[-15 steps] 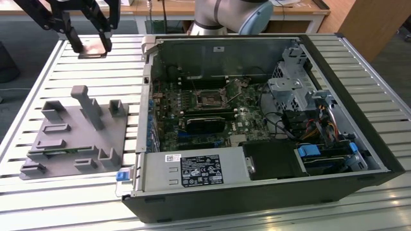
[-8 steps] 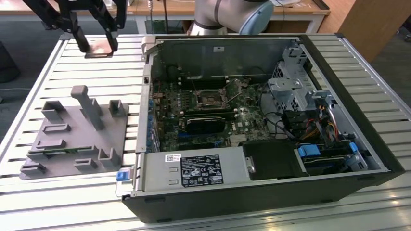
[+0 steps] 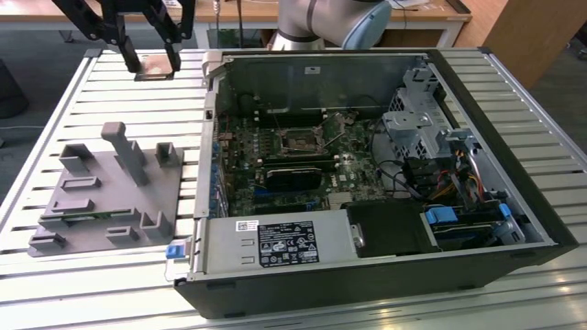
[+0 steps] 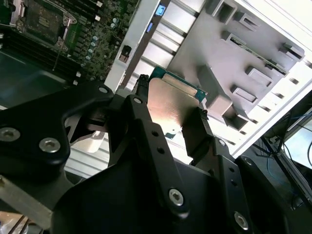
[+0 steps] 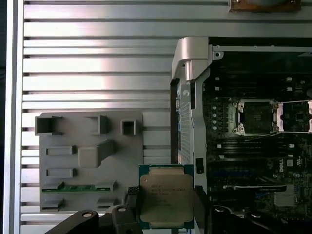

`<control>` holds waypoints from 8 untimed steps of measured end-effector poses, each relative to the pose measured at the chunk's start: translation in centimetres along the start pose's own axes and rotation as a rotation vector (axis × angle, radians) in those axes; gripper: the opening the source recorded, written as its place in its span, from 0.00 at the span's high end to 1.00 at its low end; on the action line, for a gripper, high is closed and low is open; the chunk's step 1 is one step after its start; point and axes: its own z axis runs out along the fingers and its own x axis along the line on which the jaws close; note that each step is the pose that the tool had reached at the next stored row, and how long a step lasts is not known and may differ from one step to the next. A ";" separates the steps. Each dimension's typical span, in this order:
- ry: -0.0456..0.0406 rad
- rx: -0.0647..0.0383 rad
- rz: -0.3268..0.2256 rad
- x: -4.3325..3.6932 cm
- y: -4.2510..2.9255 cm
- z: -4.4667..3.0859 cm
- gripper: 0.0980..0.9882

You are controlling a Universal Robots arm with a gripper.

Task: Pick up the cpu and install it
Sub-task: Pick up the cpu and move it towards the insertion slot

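— Which step is this?
— Carrying: the pincer [image 5: 165,207] is clamped on the cpu [image 5: 165,195], above the surface [image 5: 97,73] beside the case [image 3: 367,289].
— And installing?
— I'd judge it needs squaring over the socket [image 5: 256,117].

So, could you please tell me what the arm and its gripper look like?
The arm is a rounded silver-grey tube with a light blue joint cap. The gripper is matte black, built from flat linked bars with two slim fingers; silver screws and small holes dot the bars.
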 end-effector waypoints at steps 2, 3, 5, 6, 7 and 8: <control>0.0001 0.000 0.000 -0.49 0.10 0.01 0.52; 0.0000 0.000 0.000 -0.73 0.14 0.01 0.52; 0.0000 0.000 0.000 -1.23 0.24 0.03 0.52; 0.0000 0.000 0.000 -1.48 0.29 0.04 0.52; 0.0000 0.000 0.000 -1.72 0.34 0.04 0.52; -0.0001 0.000 0.000 -1.96 0.40 0.05 0.52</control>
